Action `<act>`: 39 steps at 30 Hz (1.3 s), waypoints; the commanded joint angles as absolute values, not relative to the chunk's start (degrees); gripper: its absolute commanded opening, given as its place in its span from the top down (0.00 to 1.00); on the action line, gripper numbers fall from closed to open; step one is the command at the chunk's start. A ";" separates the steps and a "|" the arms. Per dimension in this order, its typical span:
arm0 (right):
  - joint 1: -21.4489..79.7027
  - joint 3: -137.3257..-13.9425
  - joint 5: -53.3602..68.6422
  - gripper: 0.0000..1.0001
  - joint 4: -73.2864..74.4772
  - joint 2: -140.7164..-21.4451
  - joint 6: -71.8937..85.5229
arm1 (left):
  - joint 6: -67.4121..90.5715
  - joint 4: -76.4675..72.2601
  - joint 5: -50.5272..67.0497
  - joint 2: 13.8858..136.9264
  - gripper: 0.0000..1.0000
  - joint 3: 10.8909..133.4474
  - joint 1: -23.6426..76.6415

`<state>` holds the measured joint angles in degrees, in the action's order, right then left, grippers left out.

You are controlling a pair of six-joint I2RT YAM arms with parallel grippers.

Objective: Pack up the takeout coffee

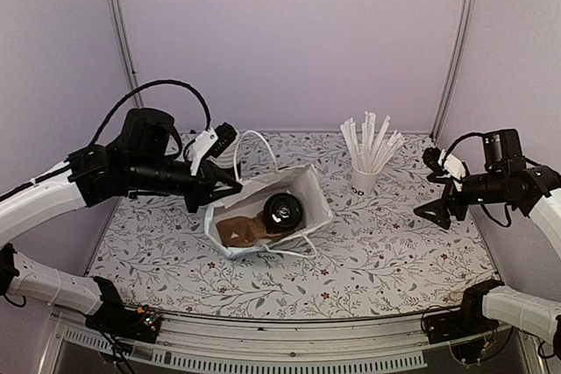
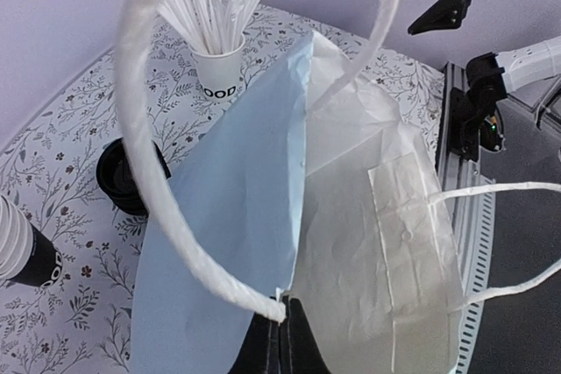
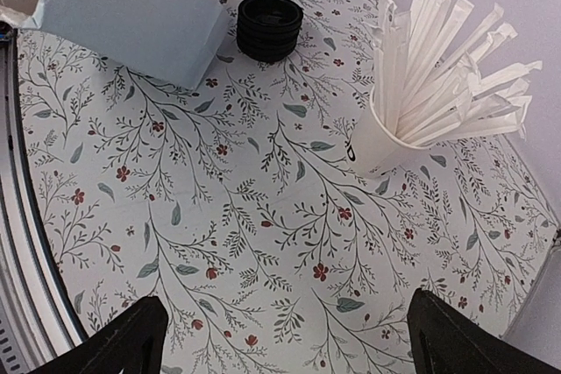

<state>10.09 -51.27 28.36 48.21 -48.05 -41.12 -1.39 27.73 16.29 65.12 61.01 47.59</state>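
Note:
The takeout coffee [image 1: 283, 210], a black cup with a round black lid, stands inside the open white paper bag [image 1: 311, 188] at the table's middle, beside a brown item [image 1: 237, 230]. My left gripper [image 1: 230, 187] is shut on the bag's back-left rim. In the left wrist view the closed fingers [image 2: 285, 335] pinch the rim of the bag [image 2: 368, 216], a handle loops overhead, and the coffee is hidden. My right gripper [image 1: 431, 186] hovers open and empty at the right, well away from the bag. Its fingertips [image 3: 118, 339] are spread wide over bare table.
A white cup of paper-wrapped straws [image 1: 365, 179] stands right of the bag and also shows in both wrist views [image 2: 219, 67] [image 3: 377, 142]. A stack of black lids [image 3: 269, 25] [image 2: 123, 177] and nested cups [image 2: 22, 247] sit behind the bag. Walls enclose the table.

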 commanded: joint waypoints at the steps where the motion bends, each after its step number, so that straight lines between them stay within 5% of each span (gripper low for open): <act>1: 9.84 -51.34 32.11 0.01 43.50 -48.51 -38.84 | 2.29 25.98 17.29 62.08 1.00 57.55 50.91; 15: 9.84 -53.50 33.92 0.01 42.26 -52.67 -39.86 | 9.67 21.94 16.72 59.83 0.98 52.48 62.05; 30: 9.83 -56.02 35.51 0.01 42.74 -53.78 -39.97 | 6.92 22.61 14.40 61.96 0.99 55.26 62.42; 39: 10.30 -66.31 48.51 0.01 49.66 -57.44 -39.62 | 7.66 21.05 13.68 63.06 1.00 54.73 62.19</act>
<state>10.04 -59.51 39.31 45.23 -55.59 -39.81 7.38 22.15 14.76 62.02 53.95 61.67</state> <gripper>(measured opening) 0.989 0.016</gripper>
